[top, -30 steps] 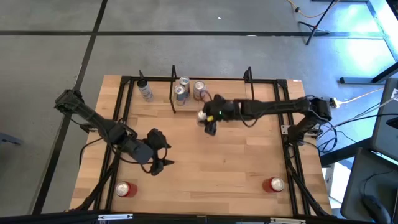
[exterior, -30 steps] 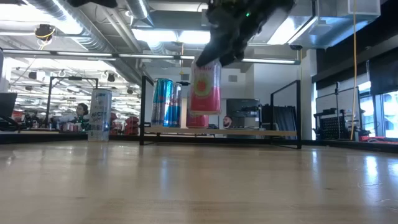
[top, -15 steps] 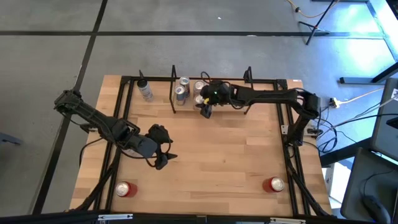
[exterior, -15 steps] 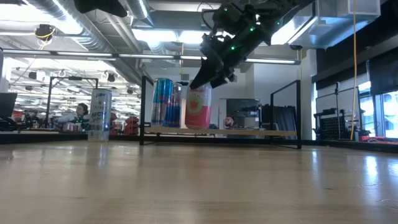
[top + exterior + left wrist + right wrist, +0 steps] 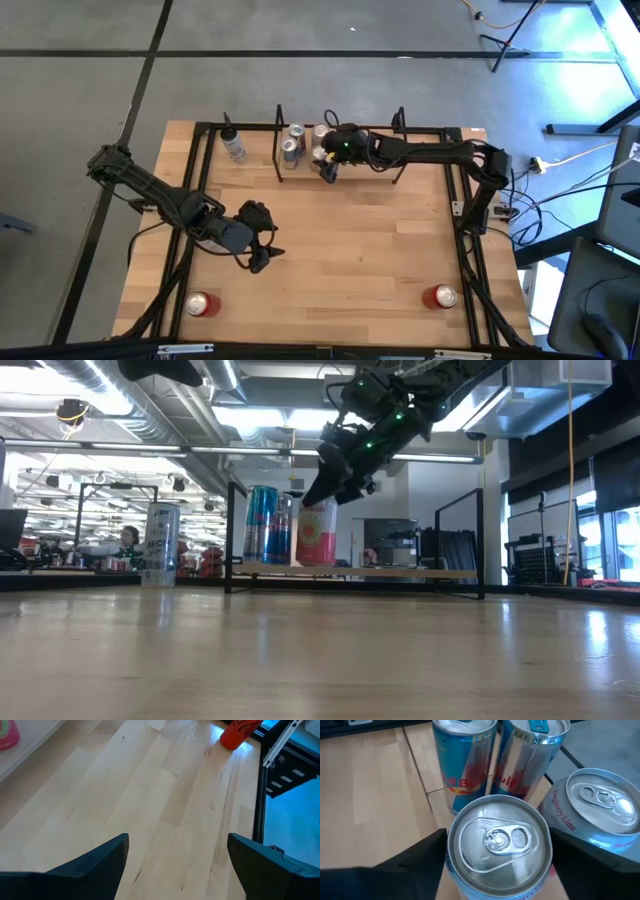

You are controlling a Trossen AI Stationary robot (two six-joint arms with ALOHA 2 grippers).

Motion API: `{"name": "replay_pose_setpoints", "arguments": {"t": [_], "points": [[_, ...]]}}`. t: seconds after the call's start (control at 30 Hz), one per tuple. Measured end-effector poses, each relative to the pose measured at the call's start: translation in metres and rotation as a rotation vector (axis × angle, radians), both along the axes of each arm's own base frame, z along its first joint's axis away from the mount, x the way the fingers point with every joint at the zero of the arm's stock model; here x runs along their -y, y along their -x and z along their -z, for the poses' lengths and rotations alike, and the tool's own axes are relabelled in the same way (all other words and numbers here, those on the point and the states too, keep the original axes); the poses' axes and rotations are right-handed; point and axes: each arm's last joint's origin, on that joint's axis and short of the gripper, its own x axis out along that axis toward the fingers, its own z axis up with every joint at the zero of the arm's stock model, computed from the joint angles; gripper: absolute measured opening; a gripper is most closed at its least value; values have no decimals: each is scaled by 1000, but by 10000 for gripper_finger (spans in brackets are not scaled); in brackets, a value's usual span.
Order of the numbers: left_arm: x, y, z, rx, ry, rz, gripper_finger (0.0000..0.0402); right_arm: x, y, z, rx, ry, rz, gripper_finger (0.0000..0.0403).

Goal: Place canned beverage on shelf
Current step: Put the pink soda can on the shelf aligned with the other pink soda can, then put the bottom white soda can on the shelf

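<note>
Near edge: two red cans, one (image 5: 203,304) on the left, one (image 5: 439,296) on the right, both untouched, well apart from the shelf.

Mid-table, left: left gripper (image 5: 259,250), idle above bare wood, fingers spread wide and empty.

Far edge: shelf (image 5: 400,572), light board between black wire frames. Right gripper (image 5: 329,170) over its left part, fingers opening around the top of the pink can (image 5: 316,533). In the low view the can's base sits at or just above the board; contact cannot be told. Just beside it on the shelf: two blue cans (image 5: 465,765) and a second pink-labelled can (image 5: 592,815).

Far left, off the shelf: a tall pale can (image 5: 160,543) standing on the table.

Progress, judged: carry done, can at its place; release under way, withdrawal left. The red cans possibly follow.

Surface: pale wood table (image 5: 350,260), smooth and glossy, edged by black rails.

Room: open workshop, ceiling ducts, strip lights, desks; a person seated far left.
</note>
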Motion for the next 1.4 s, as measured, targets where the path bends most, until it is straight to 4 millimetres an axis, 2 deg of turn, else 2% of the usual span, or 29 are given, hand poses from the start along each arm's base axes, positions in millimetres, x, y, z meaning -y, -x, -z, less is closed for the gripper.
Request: {"name": "replay_pose_setpoints", "arguments": {"t": [0.13,0.23,0.37,0.57,0.7,0.87,1.0,1.1,1.3,1.4], "points": [[0,0,0,-3,7,6,325,1,0,-4,19,17,11,371],[1,0,0,-10,22,23,325,1,1,-10,25,18,8,392],[2,0,0,-19,40,41,325,1,-2,-23,28,15,-1,387],[1,12,-11,21,86,60,325,-13,-9,-67,-8,-14,-59,376],[5,27,-22,51,164,96,325,-45,-13,-95,-41,-47,-156,375],[18,46,-25,15,222,139,325,-110,-19,-117,-24,-73,-322,375],[29,58,-22,-36,245,156,325,-161,-22,-118,5,-74,-417,375],[32,66,-30,-85,222,149,325,-189,-23,-112,4,-84,-428,375],[16,87,-66,-195,97,82,325,-224,-22,-104,-8,-106,-397,375],[3,101,-69,-328,9,-8,325,-233,-21,-100,-15,-109,-375,375]]}}
